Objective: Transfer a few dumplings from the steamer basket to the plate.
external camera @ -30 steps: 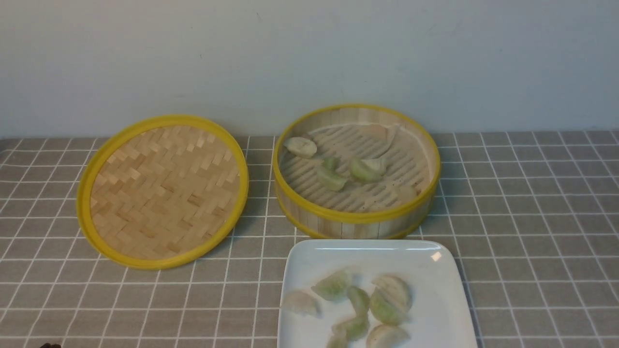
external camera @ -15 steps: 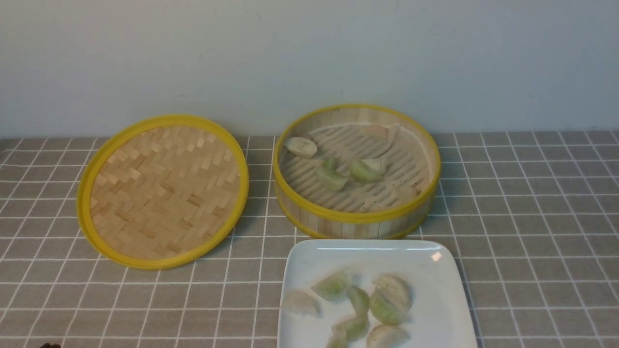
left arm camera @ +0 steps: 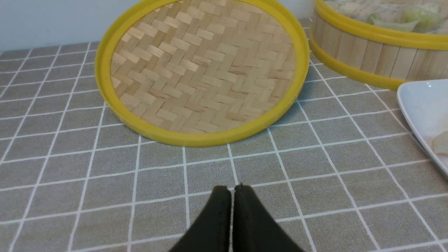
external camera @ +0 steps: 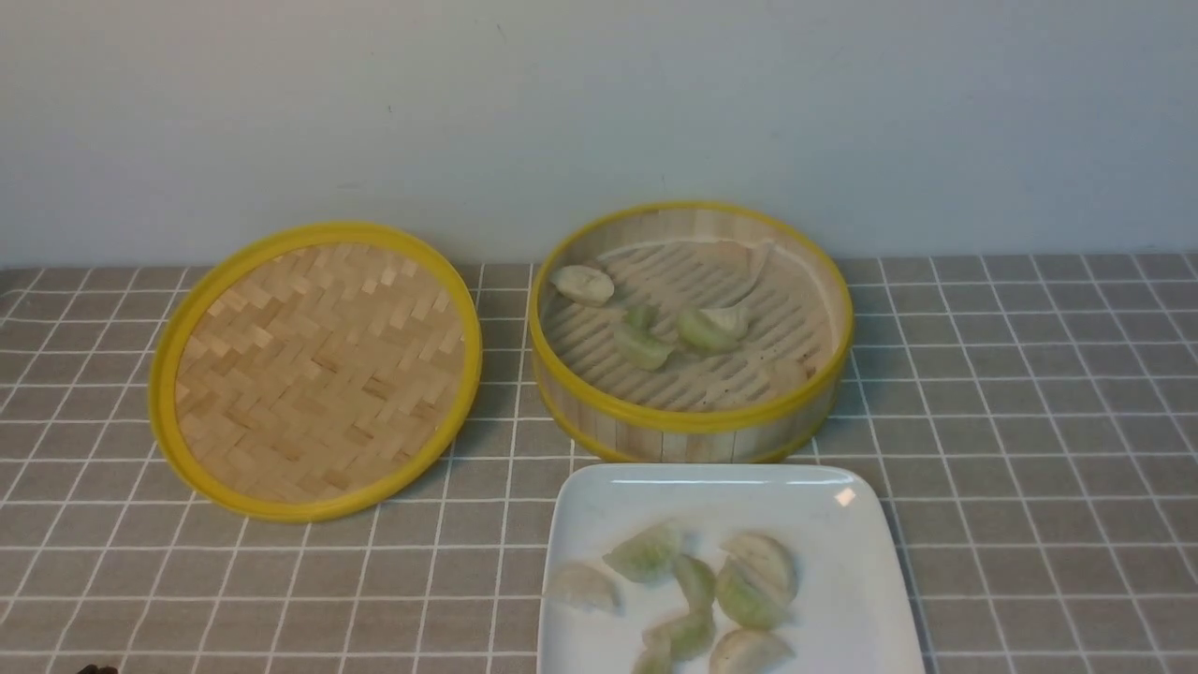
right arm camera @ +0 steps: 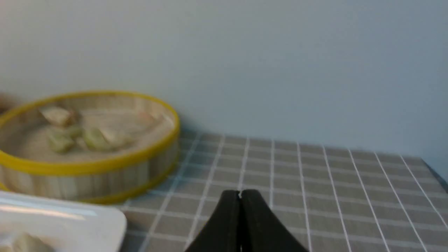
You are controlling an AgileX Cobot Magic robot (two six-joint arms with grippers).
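Observation:
The steamer basket [external camera: 690,429] stands at the back of the table with several dumplings [external camera: 704,329] on its slatted floor. In front of it lies the white plate [external camera: 842,599] with several green and off-white dumplings [external camera: 749,590] on it. My left gripper [left arm camera: 232,189] is shut and empty, low over the cloth in front of the woven lid [left arm camera: 201,66]. My right gripper [right arm camera: 240,193] is shut and empty too, over the cloth to the right of the basket [right arm camera: 87,175] and plate [right arm camera: 70,220]. Neither gripper shows in the front view.
The shallow woven lid [external camera: 316,368] with its yellow rim lies to the left of the basket. A grey checked cloth [external camera: 1029,449] covers the table, and a pale wall [external camera: 599,112] rises right behind the basket.

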